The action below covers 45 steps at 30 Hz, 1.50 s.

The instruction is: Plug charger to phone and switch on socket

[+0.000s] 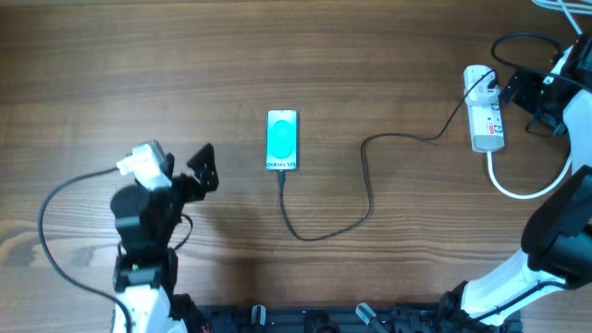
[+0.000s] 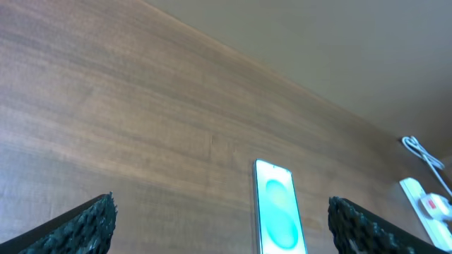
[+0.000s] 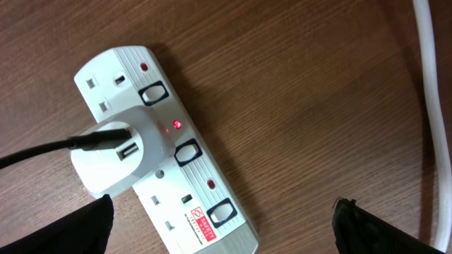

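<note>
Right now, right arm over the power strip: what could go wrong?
1. The lamp beside the USB adapter glows red; a press by the open right gripper could cut the power.
2. The charger cable leaves the adapter sideways; a careless retreat might snag it and tug the phone.

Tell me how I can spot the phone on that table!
Look at the middle of the wooden table. The phone lies flat there, with the thin black charger cable reaching its near end. It is the only thing with a bright teal screen.
</note>
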Available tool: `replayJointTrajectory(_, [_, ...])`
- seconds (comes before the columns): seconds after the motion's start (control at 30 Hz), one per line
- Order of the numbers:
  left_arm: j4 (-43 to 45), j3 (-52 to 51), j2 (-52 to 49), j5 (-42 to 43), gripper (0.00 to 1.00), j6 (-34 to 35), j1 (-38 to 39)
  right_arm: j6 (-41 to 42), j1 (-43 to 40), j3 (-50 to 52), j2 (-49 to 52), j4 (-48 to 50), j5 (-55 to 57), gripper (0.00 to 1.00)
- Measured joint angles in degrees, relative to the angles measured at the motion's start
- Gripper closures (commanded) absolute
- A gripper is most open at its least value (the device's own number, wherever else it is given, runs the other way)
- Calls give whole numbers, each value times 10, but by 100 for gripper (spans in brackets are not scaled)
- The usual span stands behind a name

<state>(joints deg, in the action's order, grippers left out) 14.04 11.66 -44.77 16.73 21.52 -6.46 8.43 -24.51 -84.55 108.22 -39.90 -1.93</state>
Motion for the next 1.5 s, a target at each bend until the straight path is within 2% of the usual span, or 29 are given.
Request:
replayJointTrajectory(0.37, [-6,-101,173,-5,0,2,0,0,0,0,0,1,0,0])
replayJointTrajectory(0.63, [-171,-111,320,-33,0,2,1,0,0,0,0,2,0,0])
replayJointTrajectory(0.87, [-172,-111,422,-50,0,-5,1,-2,0,0,0,1,0,0])
replayJointTrajectory(1.17, [-173,-111,440,-58,0,-44,1,-2,0,0,0,1,0,0])
replayJointTrajectory(1.5, [-173,-111,440,-58,0,-49,1,-2,0,0,0,1,0,0])
